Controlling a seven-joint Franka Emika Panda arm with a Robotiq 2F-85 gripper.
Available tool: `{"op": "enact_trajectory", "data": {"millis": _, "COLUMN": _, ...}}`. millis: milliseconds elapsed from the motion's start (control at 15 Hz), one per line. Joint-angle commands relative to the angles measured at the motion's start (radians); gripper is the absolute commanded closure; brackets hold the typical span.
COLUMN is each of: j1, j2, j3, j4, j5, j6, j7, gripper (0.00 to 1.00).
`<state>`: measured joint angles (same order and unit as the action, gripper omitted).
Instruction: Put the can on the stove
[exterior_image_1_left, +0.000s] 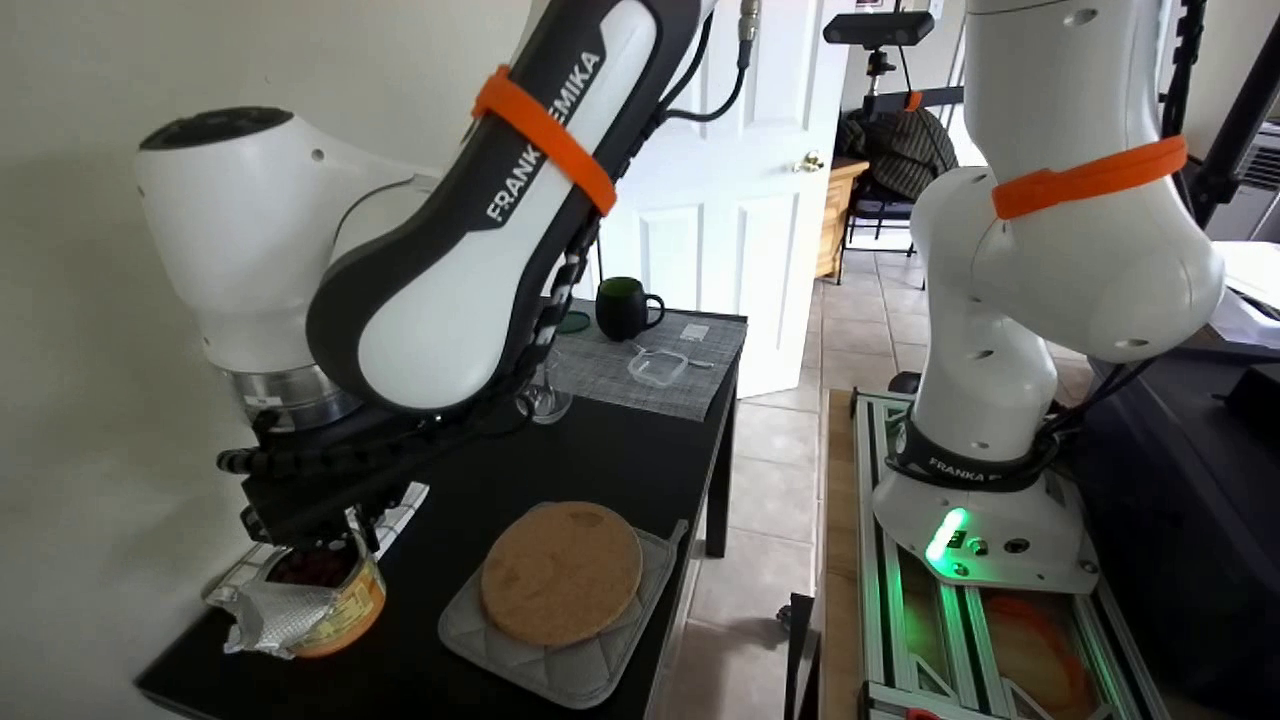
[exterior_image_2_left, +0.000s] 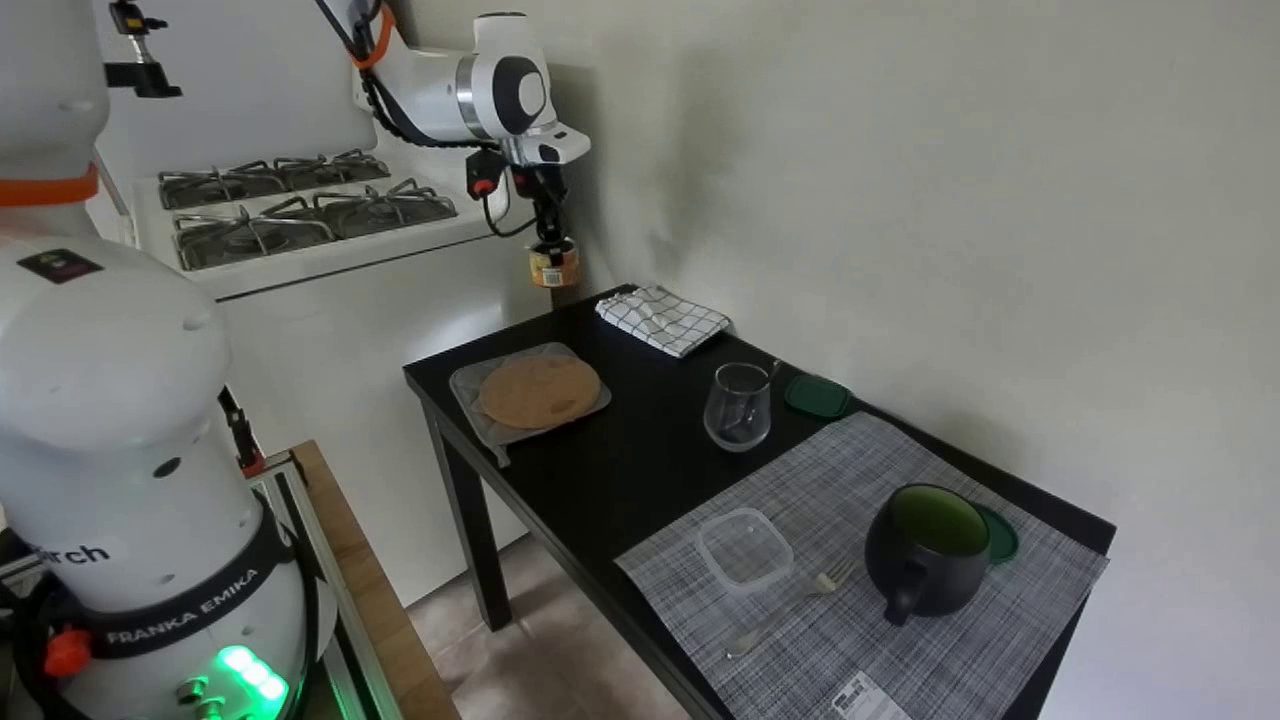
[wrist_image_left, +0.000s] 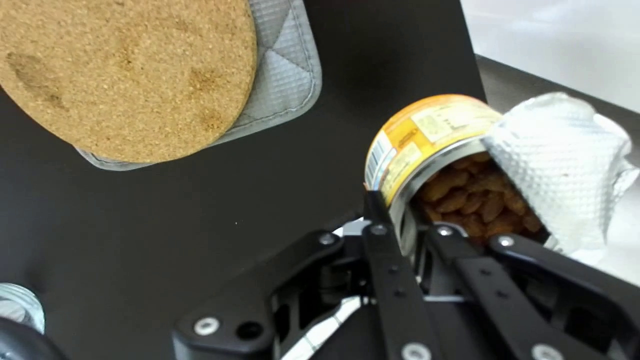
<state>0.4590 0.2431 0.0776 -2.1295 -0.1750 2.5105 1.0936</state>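
The can (exterior_image_1_left: 352, 606) is a short open tin with an orange-yellow label, a peeled-back foil lid and brown nuts inside. It also shows in the wrist view (wrist_image_left: 425, 135) and, small, in an exterior view (exterior_image_2_left: 553, 270). My gripper (wrist_image_left: 397, 212) is shut on the can's wall at the rim, one finger outside and one inside. The gripper (exterior_image_2_left: 550, 243) holds the can in the air near the black table's far end, by the wall. The can looks tilted in the wrist view. The stove (exterior_image_2_left: 315, 215), white with black burner grates, stands beyond that table end.
A cork disc (exterior_image_1_left: 562, 573) lies on a grey quilted pad (exterior_image_1_left: 480, 628) on the black table (exterior_image_2_left: 640, 480). A checked cloth (exterior_image_2_left: 665, 320) lies against the wall. A clear glass (exterior_image_2_left: 738, 408), a clear tray (exterior_image_2_left: 745, 550), a fork (exterior_image_2_left: 790, 608) and a black mug (exterior_image_2_left: 925, 555) are farther along.
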Motion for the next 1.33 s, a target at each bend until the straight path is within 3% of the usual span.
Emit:
{"op": "enact_trajectory", "data": {"millis": 0, "j1": -0.056, "j2": -0.117, "j3": 0.077, "j4": -0.063, "j5": 0.053, "j6": -0.037, "j7": -0.101, "gripper": 0.97}}
{"op": "enact_trajectory", "data": {"millis": 533, "j1": -0.122, "j2": -0.276, "j3": 0.156, "j4": -0.142, "j5": 0.249, "j6": -0.058, "j7": -0.349, "gripper": 0.97}}
{"op": "enact_trajectory", "data": {"millis": 867, "j1": -0.096, "j2": -0.346, "j3": 0.218, "j4": -0.159, "j5": 0.449, "j6": -0.059, "j7": -0.56, "gripper": 0.97}}
{"op": "enact_trajectory", "data": {"millis": 1267, "j1": -0.046, "j2": -0.337, "j3": 0.278, "j4": -0.116, "j5": 0.651, "j6": -0.076, "j7": -0.818, "gripper": 0.97}}
